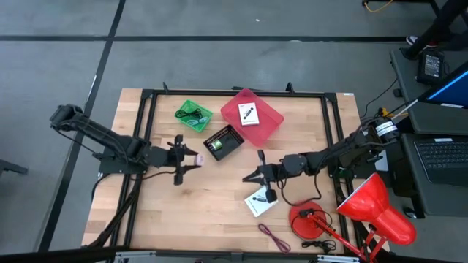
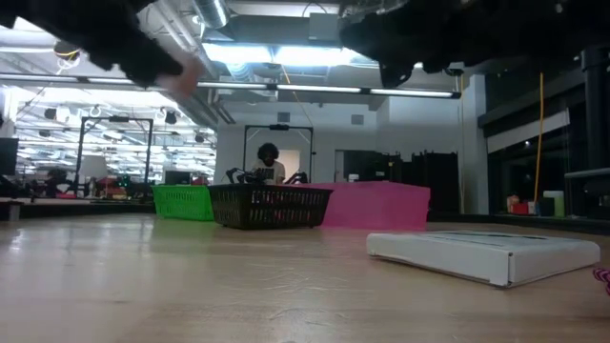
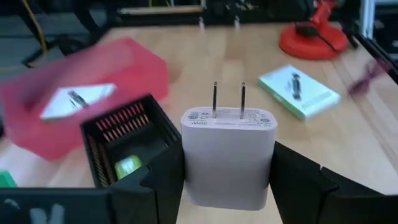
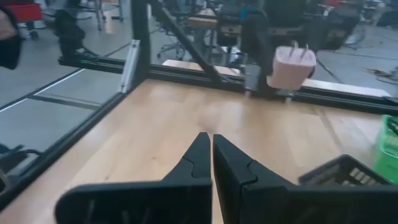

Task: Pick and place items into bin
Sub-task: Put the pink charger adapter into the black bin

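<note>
Left gripper [image 1: 191, 158] pinches a pale pink plug adapter [image 3: 227, 155], prongs pointing away from the wrist, held above the table [image 1: 212, 193] just beside the black bin [image 1: 223, 142]. Right gripper [image 1: 257, 174] hangs mid-table with fingers pressed together, near a white card [image 1: 260, 201]; another white card [image 1: 248, 114] lies in the pink bin [image 1: 269, 120]. Maroon cord [image 1: 274, 237] lies near the front edge.

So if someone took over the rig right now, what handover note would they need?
Left gripper: shut on the pink plug, held above the table beside the black bin.
Right gripper: shut, empty, above the card on the table.
Done: one card lies in the pink bin; something already sits in the green bin and in the black one.
Left: bin the plug, the card and the maroon cord.
</note>
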Action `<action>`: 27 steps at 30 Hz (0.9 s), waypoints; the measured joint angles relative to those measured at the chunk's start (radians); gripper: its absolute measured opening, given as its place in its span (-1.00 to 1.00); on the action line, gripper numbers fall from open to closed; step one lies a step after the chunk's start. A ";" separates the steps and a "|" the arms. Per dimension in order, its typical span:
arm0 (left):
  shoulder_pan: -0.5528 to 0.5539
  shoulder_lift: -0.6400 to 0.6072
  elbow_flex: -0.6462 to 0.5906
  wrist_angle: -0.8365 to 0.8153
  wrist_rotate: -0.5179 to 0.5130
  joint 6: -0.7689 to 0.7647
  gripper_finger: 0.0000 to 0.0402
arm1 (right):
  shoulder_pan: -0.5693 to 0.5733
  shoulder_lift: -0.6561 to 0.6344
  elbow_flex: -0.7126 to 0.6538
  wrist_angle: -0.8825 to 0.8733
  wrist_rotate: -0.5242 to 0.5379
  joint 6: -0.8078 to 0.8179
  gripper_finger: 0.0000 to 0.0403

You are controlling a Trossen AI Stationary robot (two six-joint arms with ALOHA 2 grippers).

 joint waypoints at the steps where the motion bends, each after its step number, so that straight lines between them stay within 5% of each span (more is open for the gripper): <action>1: 0.012 0.009 0.000 0.028 -0.005 0.016 -0.05 | -0.008 0.000 0.000 0.000 0.000 0.000 -1.00; 15: 0.187 0.252 0.000 0.333 -0.029 0.164 -0.06 | -0.097 0.000 0.000 -0.001 -0.002 -0.003 -1.00; 27: 0.458 0.406 0.029 0.483 0.230 0.201 -0.06 | -0.157 0.000 0.000 -0.016 -0.003 -0.053 -1.00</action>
